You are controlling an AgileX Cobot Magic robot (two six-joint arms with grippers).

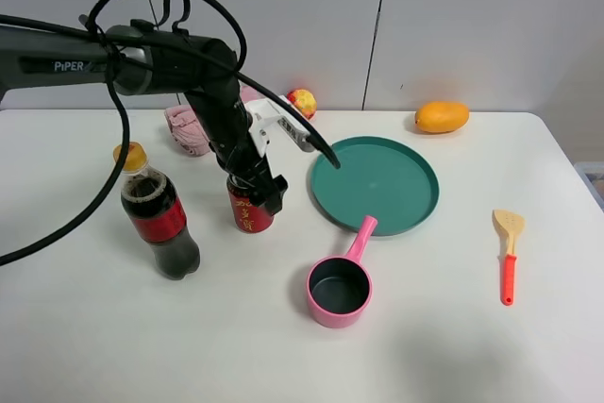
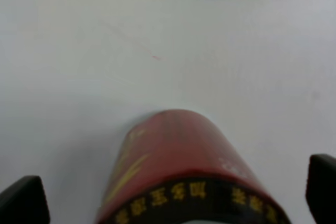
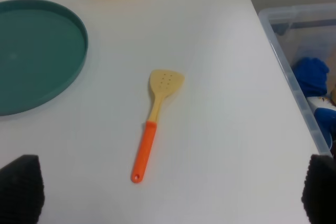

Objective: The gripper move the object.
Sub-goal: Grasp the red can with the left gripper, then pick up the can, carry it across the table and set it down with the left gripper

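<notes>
red can (image 2: 176,161) cut off at rim, lettering yellow Chinese characters (readable)

White table (image 1: 85,346) under my arms, plain smooth top. On my left side a cola bottle (image 1: 156,219) stands upright, yellow cap; the red can (image 1: 251,212) stands near it, toward the middle. Behind them, by the far edge, a pink bundle (image 1: 189,129) and a small red-yellow fruit (image 1: 302,102). Middle: teal plate (image 1: 376,183) lying flat; pink saucepan (image 1: 338,288) in front, handle reaching the plate's rim. My right side: mango (image 1: 442,116) at the far edge; spatula (image 1: 508,252) with orange handle, well apart from the plate
</notes>
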